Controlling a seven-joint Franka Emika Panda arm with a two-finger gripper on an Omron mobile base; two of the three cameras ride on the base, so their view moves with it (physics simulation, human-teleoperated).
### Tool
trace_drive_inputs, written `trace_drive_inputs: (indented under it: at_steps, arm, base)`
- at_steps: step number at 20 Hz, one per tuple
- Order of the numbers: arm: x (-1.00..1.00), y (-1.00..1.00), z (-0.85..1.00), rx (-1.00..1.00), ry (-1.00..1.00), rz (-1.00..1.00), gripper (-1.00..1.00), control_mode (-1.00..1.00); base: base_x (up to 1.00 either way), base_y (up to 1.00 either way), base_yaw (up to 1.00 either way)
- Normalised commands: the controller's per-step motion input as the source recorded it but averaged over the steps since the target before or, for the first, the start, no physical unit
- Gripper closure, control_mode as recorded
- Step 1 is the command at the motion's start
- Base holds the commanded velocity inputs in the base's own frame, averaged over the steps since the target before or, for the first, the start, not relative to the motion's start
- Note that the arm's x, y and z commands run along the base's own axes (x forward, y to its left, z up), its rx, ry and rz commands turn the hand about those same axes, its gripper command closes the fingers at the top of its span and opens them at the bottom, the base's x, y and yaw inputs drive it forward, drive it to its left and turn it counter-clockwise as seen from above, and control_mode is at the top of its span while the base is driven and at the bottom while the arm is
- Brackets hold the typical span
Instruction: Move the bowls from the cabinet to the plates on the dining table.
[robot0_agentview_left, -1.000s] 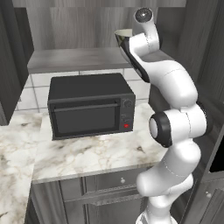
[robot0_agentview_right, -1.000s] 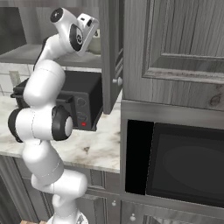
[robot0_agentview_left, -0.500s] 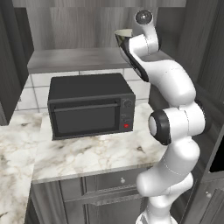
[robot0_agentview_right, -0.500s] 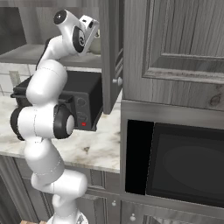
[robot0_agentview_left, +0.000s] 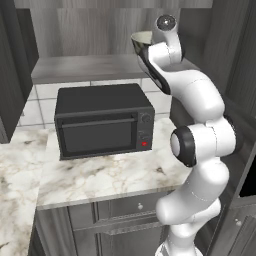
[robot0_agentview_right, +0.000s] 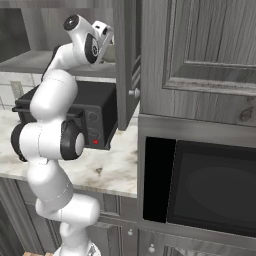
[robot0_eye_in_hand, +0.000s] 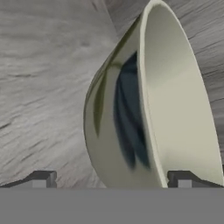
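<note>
One bowl (robot0_eye_in_hand: 148, 100), pale cream-green and glossy, sits right ahead of the gripper (robot0_eye_in_hand: 111, 179). In the hand view it reads as turned on edge, rim running top to bottom and the opening facing right, though that camera rolls with the hand. Fingers (robot0_eye_in_hand: 41, 179) stand wide apart, one either side of its lower curve, nothing clamped. From the left base view the bowl (robot0_agentview_left: 141, 40) peeks out beside the wrist, above the cabinet shelf (robot0_agentview_left: 90, 67). Over on the right base view, the open cabinet door (robot0_agentview_right: 127, 65) hangs just right of the hand, microwave (robot0_agentview_right: 82, 107) below.
</note>
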Motion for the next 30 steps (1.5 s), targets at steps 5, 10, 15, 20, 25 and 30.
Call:
trace_drive_inputs:
  at_steps: [5, 10, 15, 20, 25, 30]
  arm:
    - [0.0, 0.0, -0.35, 0.0, 0.0, 0.04, -1.0, -1.0]
    - [0.02, 0.0, -0.26, 0.0, 0.0, 0.03, 1.0, -1.0]
    - [0.03, 0.0, -0.17, 0.0, 0.0, 0.01, 1.0, -1.0]
    - [-0.07, 0.0, 0.0, 0.0, 0.0, 0.02, 1.0, -1.0]
    - [-0.28, 0.1, 0.0, 0.0, 0.0, 0.09, 1.0, -1.0]
    - [-0.47, 0.27, 0.0, 0.0, 0.0, 0.15, 1.0, -1.0]
  base:
    - [0.0, 0.0, 0.0]
    - [0.0, 0.0, 0.0]
    - [0.0, 0.0, 0.0]
    - [0.0, 0.0, 0.0]
    - [0.0, 0.0, 0.0]
    - [0.0, 0.0, 0.0]
